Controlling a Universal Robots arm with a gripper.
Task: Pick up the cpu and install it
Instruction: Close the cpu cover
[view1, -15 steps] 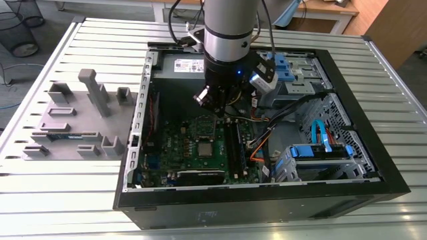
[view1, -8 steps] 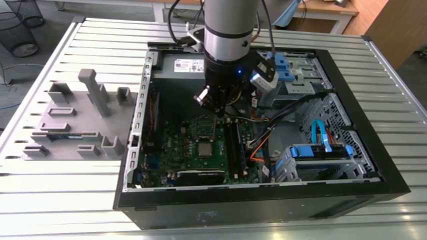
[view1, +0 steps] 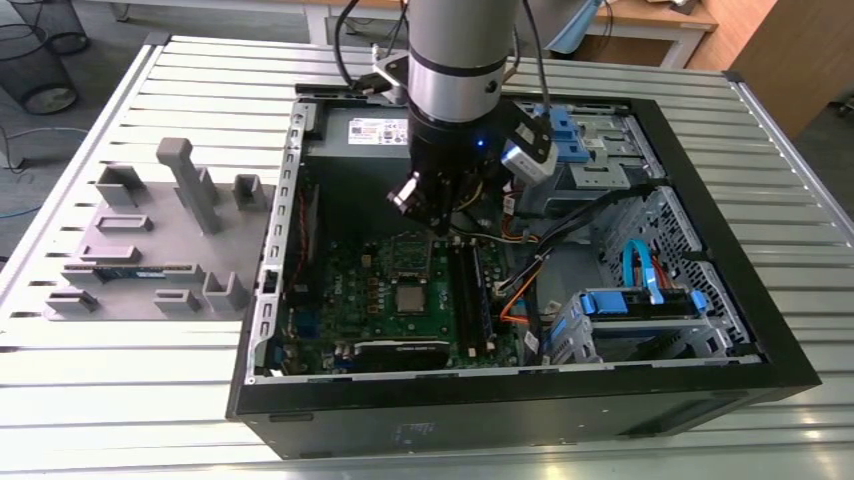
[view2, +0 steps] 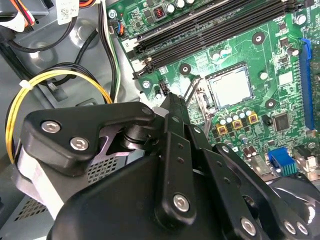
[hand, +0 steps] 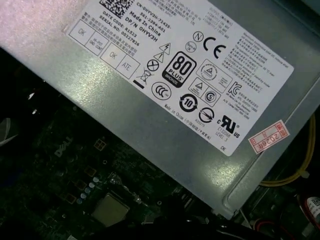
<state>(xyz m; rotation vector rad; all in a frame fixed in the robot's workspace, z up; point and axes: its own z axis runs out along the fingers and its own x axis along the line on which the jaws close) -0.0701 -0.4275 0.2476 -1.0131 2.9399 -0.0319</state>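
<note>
The gripper (view1: 430, 215) hung above the motherboard (view1: 350, 285) inside the open computer case (view1: 694, 150); its fingers were closed. One cpu (view2: 229, 86) sat in its socket. The first wrist view showed the power supply (hand: 150, 115) label.

Ribbed silver metal tabletop (view1: 120, 400) spans the scene. Beyond its far edge: grey floor (view1: 94, 25), black wire wastebasket (view1: 34, 65) at far left, light wooden desk (view1: 667, 25) at far right.
</note>
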